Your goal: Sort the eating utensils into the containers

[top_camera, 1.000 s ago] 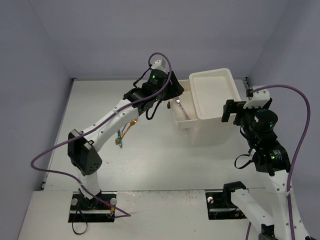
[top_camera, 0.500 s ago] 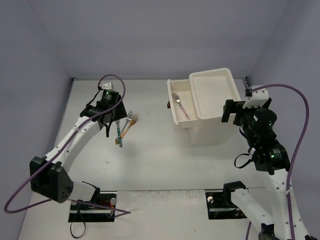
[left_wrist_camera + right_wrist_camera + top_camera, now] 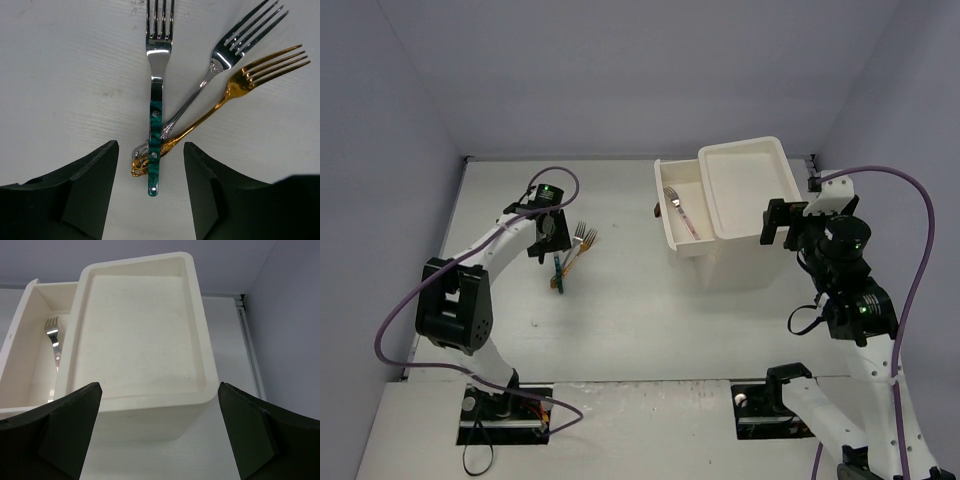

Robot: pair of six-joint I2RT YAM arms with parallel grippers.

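So far only a small part of the sorting looks done. The left gripper (image 3: 151, 150) hangs over a crossed bundle of three forks, its jaws about half open and holding nothing. Straight between its fingers lies the teal-handled fork (image 3: 156, 120), handle end nearest the tool and tines pointing away ahead of it. A silver fork (image 3: 220, 60) and a gold fork (image 3: 235, 90) fan out ahead and toward the right-hand finger; their handle ends sit under the teal handle, touching it, just inside the gap. All three rest on the table (image 3: 60, 75). Whether the fingertips touch the surface cannot be told.

The right gripper (image 3: 159, 390) is spread wide and empty, looking at the drawer unit (image 3: 140, 330) straight ahead of it. Off beyond its left-hand finger one drawer (image 3: 20, 340) is pulled out, with a lone fork (image 3: 52, 335) inside.

Judging by this, one utensil is put away and three wait. No other cutlery shows, and any lower drawers are hidden. The overlapped handles may make a clean single pick awkward.
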